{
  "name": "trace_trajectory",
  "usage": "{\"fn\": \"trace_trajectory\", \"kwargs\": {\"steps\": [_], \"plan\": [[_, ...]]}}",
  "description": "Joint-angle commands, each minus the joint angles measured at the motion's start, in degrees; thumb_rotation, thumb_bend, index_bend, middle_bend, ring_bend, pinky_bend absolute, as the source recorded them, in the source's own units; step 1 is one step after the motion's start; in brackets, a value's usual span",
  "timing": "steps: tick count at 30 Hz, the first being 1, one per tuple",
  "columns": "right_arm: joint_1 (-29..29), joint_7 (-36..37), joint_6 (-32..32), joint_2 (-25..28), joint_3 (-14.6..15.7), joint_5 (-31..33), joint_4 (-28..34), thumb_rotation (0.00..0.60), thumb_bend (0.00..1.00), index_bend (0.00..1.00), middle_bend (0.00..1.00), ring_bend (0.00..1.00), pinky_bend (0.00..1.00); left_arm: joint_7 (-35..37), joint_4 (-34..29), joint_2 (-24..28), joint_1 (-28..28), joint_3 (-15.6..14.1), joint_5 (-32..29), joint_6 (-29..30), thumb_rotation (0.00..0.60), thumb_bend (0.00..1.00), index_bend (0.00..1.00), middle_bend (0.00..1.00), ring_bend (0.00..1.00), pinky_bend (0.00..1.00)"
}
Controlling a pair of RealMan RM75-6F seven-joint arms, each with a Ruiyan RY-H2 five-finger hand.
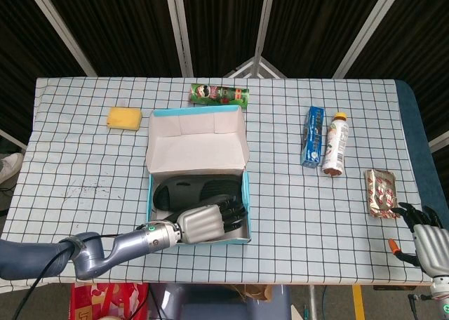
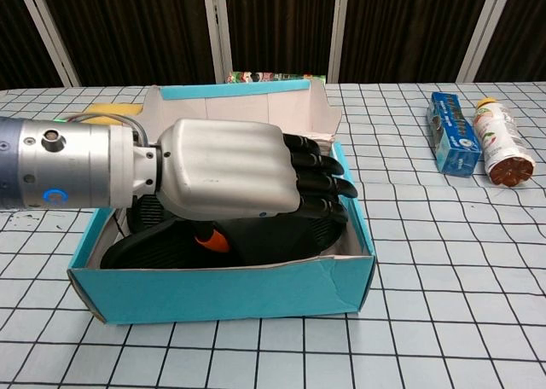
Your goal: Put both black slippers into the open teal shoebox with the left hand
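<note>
The open teal shoebox (image 1: 247, 199) stands near the table's front edge, its lid folded back; the chest view shows its front wall (image 2: 222, 291). One black slipper (image 1: 193, 191) lies along the back of the box. A second black slipper (image 2: 281, 235) lies in front of it, under my left hand (image 1: 203, 222). That hand (image 2: 230, 180) hovers just above the slipper with its fingers stretched out flat and holds nothing. My right hand (image 1: 424, 237) hovers over the table's front right corner, fingers apart and holding nothing.
A green can (image 1: 219, 93) lies behind the box lid and a yellow sponge (image 1: 124, 118) sits to the back left. A blue carton (image 1: 313, 136), a bottle (image 1: 335, 144) and a snack packet (image 1: 380, 193) lie on the right side.
</note>
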State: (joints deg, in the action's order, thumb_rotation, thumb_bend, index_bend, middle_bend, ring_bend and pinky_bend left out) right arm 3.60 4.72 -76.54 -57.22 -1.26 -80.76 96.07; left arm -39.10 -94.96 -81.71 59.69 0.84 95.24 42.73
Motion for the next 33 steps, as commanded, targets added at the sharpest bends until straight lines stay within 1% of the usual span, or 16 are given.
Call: {"fn": "trace_trajectory", "kwargs": {"steps": [1, 5, 6, 7, 9, 11, 12, 13, 15, 18, 19, 22, 24, 27, 31, 33], "plan": [[0.0, 0.1, 0.0, 0.0, 0.0, 0.0, 0.0, 0.600, 0.36, 0.24, 0.17, 0.20, 0.07, -6.3, -6.3, 4.5, -0.7, 0.2, -3.3, -2.3, 0.600, 0.24, 0.10, 0.00, 0.00, 0.09], [-0.1, 0.1, -0.3, 0.0, -0.1, 0.1, 0.0, 0.600, 0.36, 0.24, 0.17, 0.20, 0.07, -12.5, -14.8, 10.3, -2.4, -0.3, -6.8, -1.8, 0.600, 0.24, 0.10, 0.00, 0.00, 0.08], [-0.2, 0.0, -0.3, 0.1, -0.1, 0.1, 0.1, 0.600, 0.36, 0.24, 0.17, 0.20, 0.07, -14.6, -18.7, 13.7, -3.8, -0.2, -8.0, 0.2, 0.600, 0.24, 0.10, 0.00, 0.00, 0.08], [-0.3, 0.0, -0.5, 0.1, -0.1, 0.0, 0.2, 0.600, 0.36, 0.24, 0.17, 0.20, 0.07, -17.0, -23.1, 18.2, -6.1, -0.2, -8.1, 4.3, 0.600, 0.24, 0.10, 0.00, 0.00, 0.08], [-0.4, 0.0, -0.8, 0.2, 0.0, -0.3, 0.4, 0.600, 0.36, 0.24, 0.17, 0.20, 0.07, -19.5, -29.4, 23.5, -10.1, -0.1, -8.5, 11.0, 0.600, 0.24, 0.10, 0.00, 0.00, 0.09], [-0.5, 0.1, -1.0, 0.3, 0.1, -0.6, 0.6, 0.600, 0.36, 0.24, 0.17, 0.20, 0.07, -17.5, -32.7, 25.9, -14.4, 0.1, -8.2, 18.3, 0.600, 0.25, 0.10, 0.04, 0.00, 0.09], [-0.6, 0.3, -1.2, 0.4, 0.2, -0.8, 0.7, 0.600, 0.36, 0.24, 0.17, 0.20, 0.07, -15.7, -33.9, 26.9, -17.7, -0.4, -7.7, 22.9, 0.600, 0.25, 0.10, 0.08, 0.00, 0.09], [-0.6, 0.4, -1.3, 0.4, 0.2, -1.0, 0.7, 0.600, 0.36, 0.24, 0.17, 0.20, 0.07, -14.7, -34.3, 27.5, -19.9, -1.2, -6.8, 25.6, 0.600, 0.25, 0.11, 0.11, 0.00, 0.09], [-0.8, 0.6, -1.7, 0.5, 0.2, -1.2, 0.7, 0.600, 0.36, 0.24, 0.17, 0.20, 0.07, -12.0, -33.9, 28.3, -25.0, -3.1, -5.1, 31.6, 0.600, 0.25, 0.14, 0.15, 0.01, 0.10], [-0.9, 0.9, -2.0, 0.5, 0.2, -1.4, 0.7, 0.600, 0.36, 0.24, 0.17, 0.20, 0.07, -9.1, -31.8, 28.0, -31.7, -5.8, -3.9, 38.8, 0.600, 0.25, 0.19, 0.21, 0.08, 0.22], [-0.9, 0.9, -2.0, 0.5, 0.2, -1.6, 0.6, 0.600, 0.36, 0.24, 0.17, 0.20, 0.07, -7.8, -30.7, 27.6, -34.2, -6.7, -4.3, 41.3, 0.600, 0.25, 0.21, 0.23, 0.10, 0.26], [-0.7, 1.1, -1.9, 0.4, 0.4, -2.1, 0.4, 0.600, 0.36, 0.24, 0.17, 0.20, 0.07, -3.5, -28.0, 25.9, -39.4, -7.8, -6.9, 45.9, 0.600, 0.25, 0.21, 0.23, 0.10, 0.28], [-0.6, 1.0, -1.8, 0.3, 0.4, -2.3, 0.3, 0.600, 0.36, 0.24, 0.17, 0.20, 0.07, 0.4, -25.7, 24.5, -42.0, -7.6, -9.3, 48.0, 0.600, 0.25, 0.21, 0.23, 0.10, 0.29], [-0.6, 0.9, -1.9, 0.2, 0.4, -2.4, 0.3, 0.600, 0.36, 0.24, 0.17, 0.20, 0.07, 5.7, -22.1, 22.8, -43.9, -6.9, -11.3, 49.1, 0.600, 0.25, 0.21, 0.19, 0.10, 0.31], [-0.8, 0.4, -2.4, 0.1, 0.4, -2.7, 0.4, 0.600, 0.36, 0.24, 0.17, 0.20, 0.07, 21.4, -17.2, 20.3, -46.4, -5.4, -13.8, 49.1, 0.600, 0.25, 0.21, 0.16, 0.10, 0.31], [-0.8, 0.5, -2.7, -0.1, 0.4, -3.1, 0.2, 0.600, 0.36, 0.24, 0.17, 0.20, 0.07, 26.5, -13.5, 19.0, -47.2, -4.6, -13.9, 49.5, 0.600, 0.25, 0.20, 0.14, 0.08, 0.29]]}}
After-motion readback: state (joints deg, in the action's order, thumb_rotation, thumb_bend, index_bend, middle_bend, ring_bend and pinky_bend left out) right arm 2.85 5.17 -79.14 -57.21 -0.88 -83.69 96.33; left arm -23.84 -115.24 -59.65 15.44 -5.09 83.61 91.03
